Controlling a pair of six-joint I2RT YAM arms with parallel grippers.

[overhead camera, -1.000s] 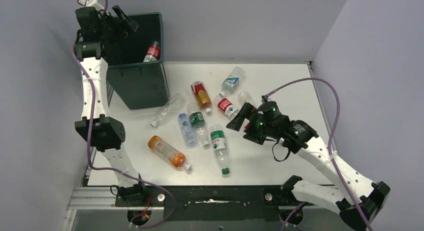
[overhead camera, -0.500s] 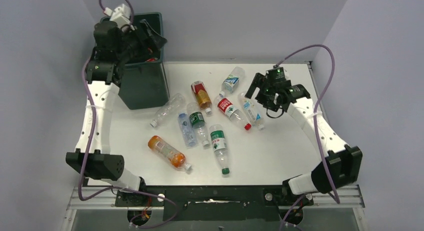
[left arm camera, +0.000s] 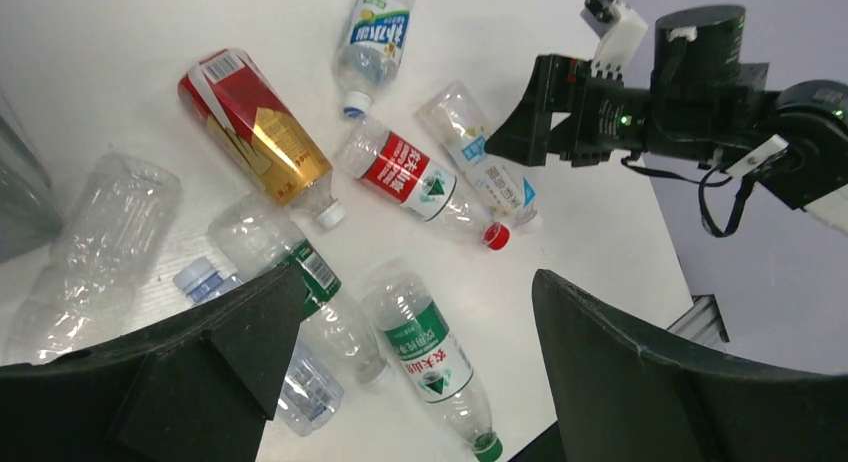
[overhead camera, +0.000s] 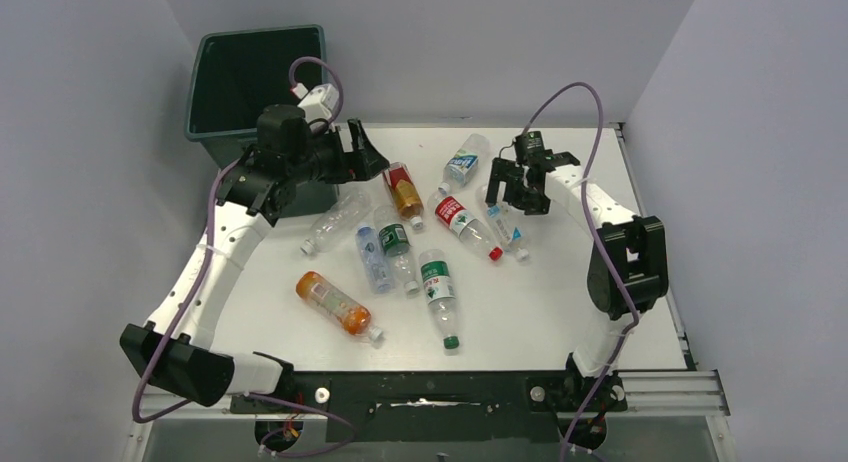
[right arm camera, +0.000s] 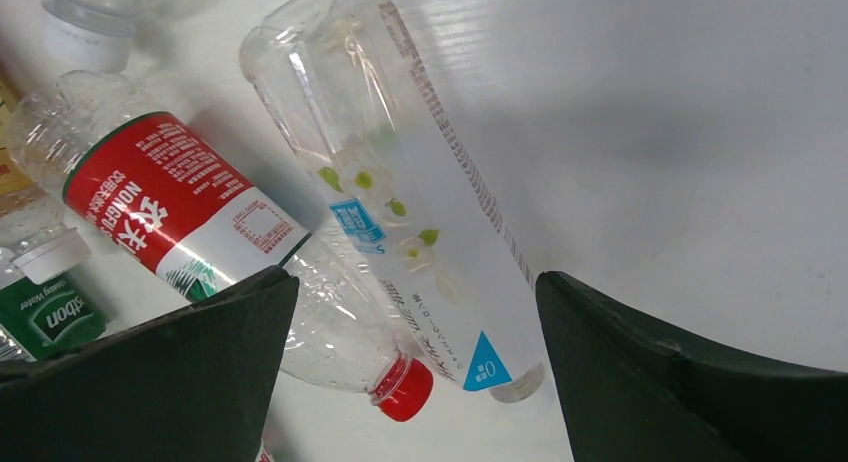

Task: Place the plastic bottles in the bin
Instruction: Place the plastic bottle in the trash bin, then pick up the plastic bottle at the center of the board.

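Pale lilac walls (overhead camera: 450, 42) closed in a white desk (overhead camera: 545, 317), and what a scatter lay on it! At the upper left of the frame stood the dark green bin (overhead camera: 240, 77), upright in the far corner, its inside too dark to read. Just right of it hung the left claw (overhead camera: 368, 154), spread wide with nothing between its fingers.

Below that claw a crushed clear bottle (overhead camera: 335, 219) lay near the bin's foot. Lower down, on its own toward the near edge, lay the orange bottle (overhead camera: 335, 304). Then came the cluster in the middle. A blue-labelled bottle (overhead camera: 372, 257) lay tight against a green-labelled bottle (overhead camera: 393, 240), and the red-and-gold bottle (overhead camera: 402, 189) lay just above them. A green-capped bottle (overhead camera: 438, 294) pointed its cap at the near edge. Next along, the red-capped bottle (overhead camera: 462, 222) lay on a slant. Above it, close to the far edge, was the blue-and-white bottle (overhead camera: 465, 162).

Over on the right, the right claw (overhead camera: 514, 190) was spread wide too, and it was empty. It hung straight over the pale-labelled clear bottle (overhead camera: 510, 232), which lay flat beside the red-capped one. The wrist view framed that bottle between the two fingers, though I could not tell whether they touched it. Every bottle in sight lay on the desk, outside the bin.
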